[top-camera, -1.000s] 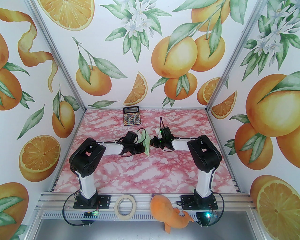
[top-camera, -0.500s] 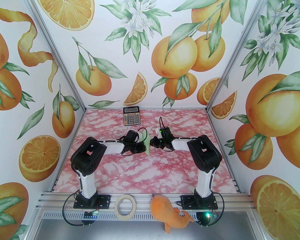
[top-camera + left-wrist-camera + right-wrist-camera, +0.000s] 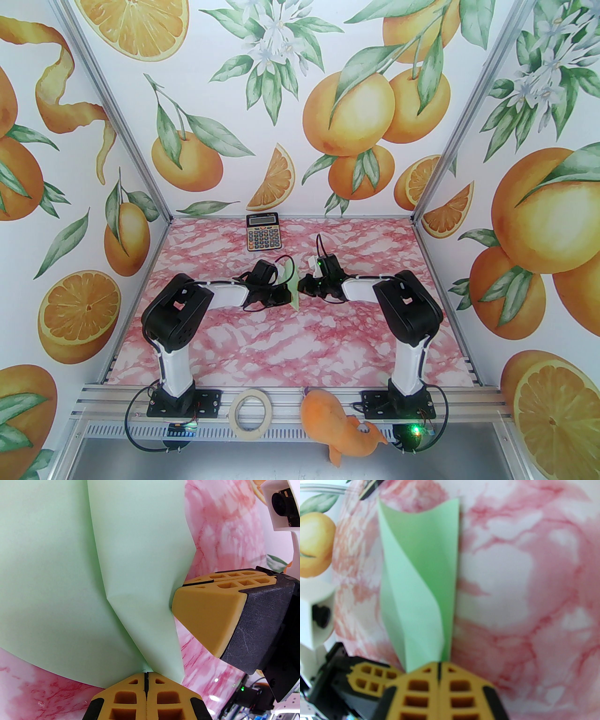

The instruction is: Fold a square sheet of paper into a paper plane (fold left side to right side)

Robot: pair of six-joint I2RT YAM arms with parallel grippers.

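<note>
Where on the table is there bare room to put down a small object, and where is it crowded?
Widest bare patch: the near half of the table, between the left arm and right arm. Smaller ones: the far corners on either side of the calculator. Crowded: the middle, where the left gripper and right gripper both pinch the green paper.

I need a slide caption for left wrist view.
Shut jaws of the left gripper and right gripper pinch folded green paper.
</note>
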